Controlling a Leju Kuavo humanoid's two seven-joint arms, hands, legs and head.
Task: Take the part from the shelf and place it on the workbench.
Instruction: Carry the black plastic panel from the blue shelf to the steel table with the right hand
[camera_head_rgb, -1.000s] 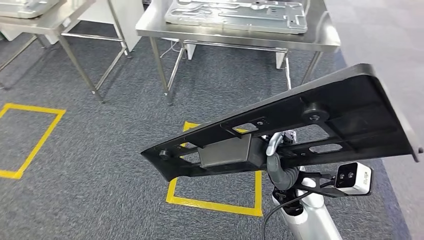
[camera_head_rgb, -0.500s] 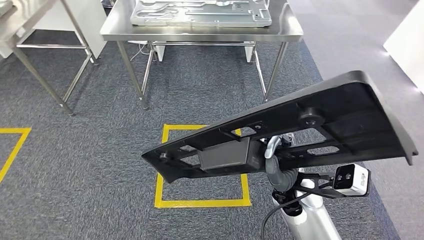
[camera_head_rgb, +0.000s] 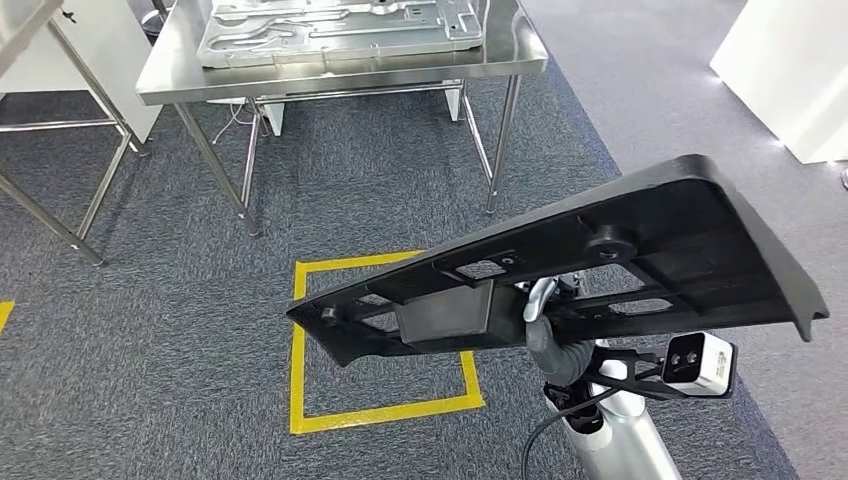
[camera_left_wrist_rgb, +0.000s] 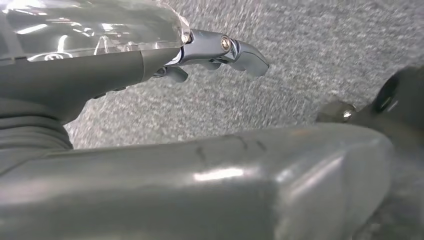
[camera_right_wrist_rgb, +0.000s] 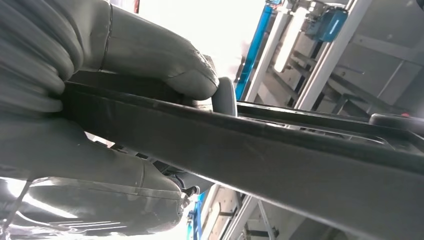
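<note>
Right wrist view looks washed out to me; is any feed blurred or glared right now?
Right wrist view: background blown out white behind the hand gripping the part. Left wrist view: carpet smeared. Head view: sharp, mild glare on the workbench.

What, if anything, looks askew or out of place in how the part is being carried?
The black part sits tilted, its right end raised, gripped by the right hand near its middle. It is off-level, but nothing looks damaged or dropped; the workbench ahead holds a metal panel.

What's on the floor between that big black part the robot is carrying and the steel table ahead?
In the head view, grey carpet with a yellow taped square lies between the black part in the right hand and the steel table.
</note>
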